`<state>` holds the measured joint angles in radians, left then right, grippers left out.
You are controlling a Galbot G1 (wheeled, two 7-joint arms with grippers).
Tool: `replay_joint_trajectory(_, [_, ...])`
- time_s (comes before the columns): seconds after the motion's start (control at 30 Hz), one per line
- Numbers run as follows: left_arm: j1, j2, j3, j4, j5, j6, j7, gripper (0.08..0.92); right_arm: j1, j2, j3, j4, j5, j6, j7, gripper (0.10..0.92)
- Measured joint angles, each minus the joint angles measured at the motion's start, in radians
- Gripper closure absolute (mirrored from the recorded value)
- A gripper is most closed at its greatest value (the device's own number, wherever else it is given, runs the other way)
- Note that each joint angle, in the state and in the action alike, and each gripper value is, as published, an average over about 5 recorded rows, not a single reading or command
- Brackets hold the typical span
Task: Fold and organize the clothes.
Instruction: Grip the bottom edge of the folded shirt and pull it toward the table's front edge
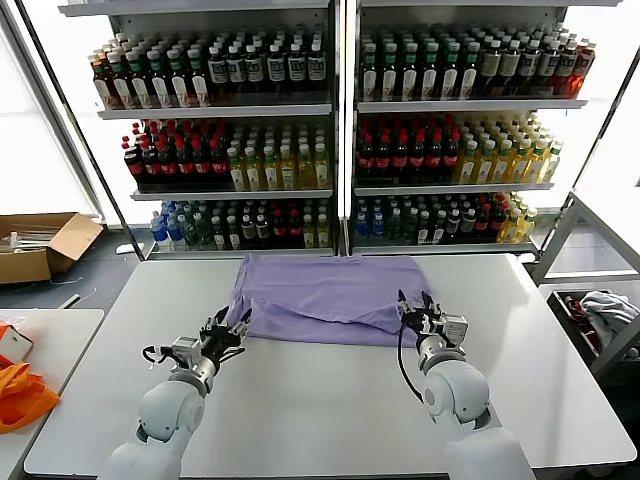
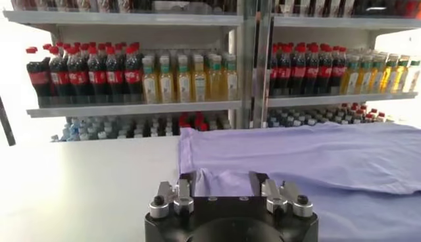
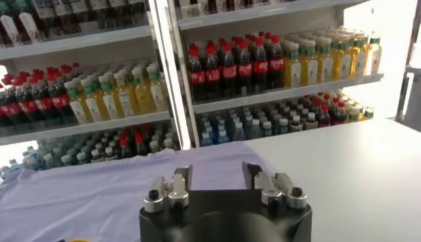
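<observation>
The lavender T-shirt (image 1: 330,297) lies folded on the white table (image 1: 330,400), toward its far edge, plain side up. My left gripper (image 1: 231,327) is open at the shirt's near left corner, its jaws on either side of the raised cloth edge (image 2: 217,181). My right gripper (image 1: 416,306) is open at the shirt's near right corner, with the cloth (image 3: 131,191) between and beyond its jaws. Neither gripper holds the cloth. No lettering shows.
Shelves of bottled drinks (image 1: 330,130) stand just beyond the table's far edge. A cardboard box (image 1: 45,245) lies on the floor at the left. An orange bag (image 1: 22,395) sits on a side table at the left. A bin with cloth (image 1: 600,310) is at the right.
</observation>
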<state>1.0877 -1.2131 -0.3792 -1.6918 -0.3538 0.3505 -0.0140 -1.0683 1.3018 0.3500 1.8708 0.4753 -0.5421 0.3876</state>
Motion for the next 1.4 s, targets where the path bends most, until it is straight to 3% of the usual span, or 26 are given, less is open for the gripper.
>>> replay_joint_trajectory(0.13, [0.020, -0.003, -0.004, -0.011, 0.010, 0.007, -0.001, 0.221, -0.035, -0.022, 0.010, 0.019, -0.001, -0.011, 0.012, 0.204])
replay_joint_trajectory(0.23, [0.026, -0.006, -0.005, -0.012, 0.015, 0.013, -0.006, 0.184, -0.055, -0.032, 0.015, 0.026, -0.003, -0.017, 0.016, 0.203])
replay_joint_trajectory(1.1, [-0.026, 0.004, 0.030, 0.048, 0.018, 0.043, -0.034, 0.177, -0.080, -0.053, 0.006, -0.032, -0.016, -0.035, 0.014, 0.205])
replay_joint_trajectory(1.2, [-0.029, 0.009, 0.035, 0.056, 0.019, 0.046, -0.036, 0.177, -0.082, -0.053, 0.001, -0.043, -0.016, -0.035, 0.014, 0.232])
replay_joint_trajectory(1.4, [-0.026, 0.013, 0.041, 0.065, 0.019, 0.052, -0.036, 0.185, -0.086, -0.057, -0.008, -0.054, -0.017, -0.033, 0.014, 0.387])
